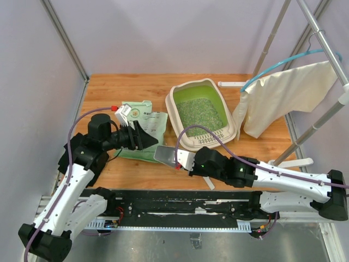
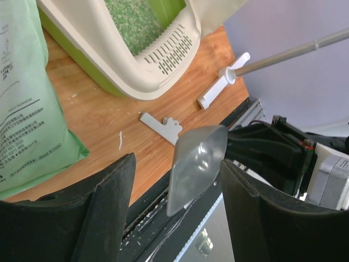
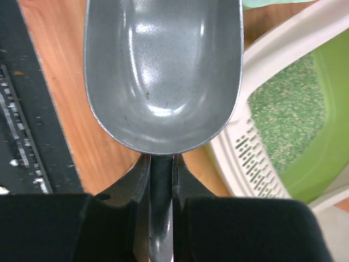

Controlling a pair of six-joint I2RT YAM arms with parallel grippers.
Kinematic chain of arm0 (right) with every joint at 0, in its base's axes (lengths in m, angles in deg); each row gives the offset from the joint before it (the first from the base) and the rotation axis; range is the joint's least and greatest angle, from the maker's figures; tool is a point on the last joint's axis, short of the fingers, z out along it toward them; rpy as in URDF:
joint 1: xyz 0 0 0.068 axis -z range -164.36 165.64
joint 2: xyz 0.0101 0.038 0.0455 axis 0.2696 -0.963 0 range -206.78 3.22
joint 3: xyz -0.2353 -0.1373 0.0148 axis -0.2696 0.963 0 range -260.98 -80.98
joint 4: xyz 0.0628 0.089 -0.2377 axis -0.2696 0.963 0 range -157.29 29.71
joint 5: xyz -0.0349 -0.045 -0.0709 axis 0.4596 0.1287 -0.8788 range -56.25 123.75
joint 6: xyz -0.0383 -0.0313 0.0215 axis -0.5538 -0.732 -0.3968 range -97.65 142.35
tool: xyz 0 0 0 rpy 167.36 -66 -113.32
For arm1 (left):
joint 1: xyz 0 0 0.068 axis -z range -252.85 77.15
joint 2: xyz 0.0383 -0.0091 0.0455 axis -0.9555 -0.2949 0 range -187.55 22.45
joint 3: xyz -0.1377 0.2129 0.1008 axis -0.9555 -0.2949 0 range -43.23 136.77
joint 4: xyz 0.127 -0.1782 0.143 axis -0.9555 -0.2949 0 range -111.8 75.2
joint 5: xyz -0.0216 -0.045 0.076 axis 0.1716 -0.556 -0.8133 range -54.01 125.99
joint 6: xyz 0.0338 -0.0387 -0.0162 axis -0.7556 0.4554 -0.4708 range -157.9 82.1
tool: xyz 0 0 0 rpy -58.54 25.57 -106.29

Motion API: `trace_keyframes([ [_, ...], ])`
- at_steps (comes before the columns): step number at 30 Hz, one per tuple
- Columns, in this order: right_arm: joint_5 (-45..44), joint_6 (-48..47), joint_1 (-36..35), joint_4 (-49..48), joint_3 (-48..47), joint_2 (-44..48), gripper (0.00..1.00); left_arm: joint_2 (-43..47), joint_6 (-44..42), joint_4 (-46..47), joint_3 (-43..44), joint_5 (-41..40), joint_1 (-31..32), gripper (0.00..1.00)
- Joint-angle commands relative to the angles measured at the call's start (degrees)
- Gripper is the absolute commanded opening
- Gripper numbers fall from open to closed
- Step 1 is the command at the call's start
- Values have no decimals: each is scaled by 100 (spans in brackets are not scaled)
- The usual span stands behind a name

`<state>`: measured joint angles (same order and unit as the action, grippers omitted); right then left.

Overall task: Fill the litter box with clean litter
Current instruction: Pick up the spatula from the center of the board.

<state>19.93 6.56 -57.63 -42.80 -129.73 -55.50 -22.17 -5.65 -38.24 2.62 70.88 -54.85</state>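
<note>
Top external view: one litter box (image 1: 196, 143) sits back right on the table (image 1: 109, 87), with one patch of clean litter (image 1: 203, 113) inside. One green bag (image 1: 155, 123) lies left of it. The left gripper (image 2: 177, 169) is spread and holds nothing. The right gripper (image 3: 161, 164) pinches the handle of one empty scoop (image 3: 163, 71).

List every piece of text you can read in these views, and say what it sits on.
"(MADE IN CHINA)": on the bag, near its lower edge in the left wrist view.
Other printed lines on the bag: too small to read.
Bag label in the top view: blurred.
Litter box and scoop: no text visible.
</note>
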Motion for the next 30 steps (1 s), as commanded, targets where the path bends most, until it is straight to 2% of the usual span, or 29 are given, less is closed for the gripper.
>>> trace_keyframes([
  [1,-106,-664,415,-21,-496,-192,1,-22,-344,-167,-108,264,112,69],
  [6,260,-853,674,-118,-664,-288,1,-13,-371,163,-368,592,122,71],
  [14,657,-1237,762,-234,-799,-323,1,-276,14,1103,-478,608,149,70],
  [19,614,-1234,805,-270,-867,-391,1,-551,-246,922,-295,683,153,59],
  [25,628,-1193,882,-275,-1012,-583,1,-600,-589,624,-258,939,158,58],
  [30,814,-1228,878,-325,-1128,-626,1,-484,-429,923,-389,749,158,45],
])
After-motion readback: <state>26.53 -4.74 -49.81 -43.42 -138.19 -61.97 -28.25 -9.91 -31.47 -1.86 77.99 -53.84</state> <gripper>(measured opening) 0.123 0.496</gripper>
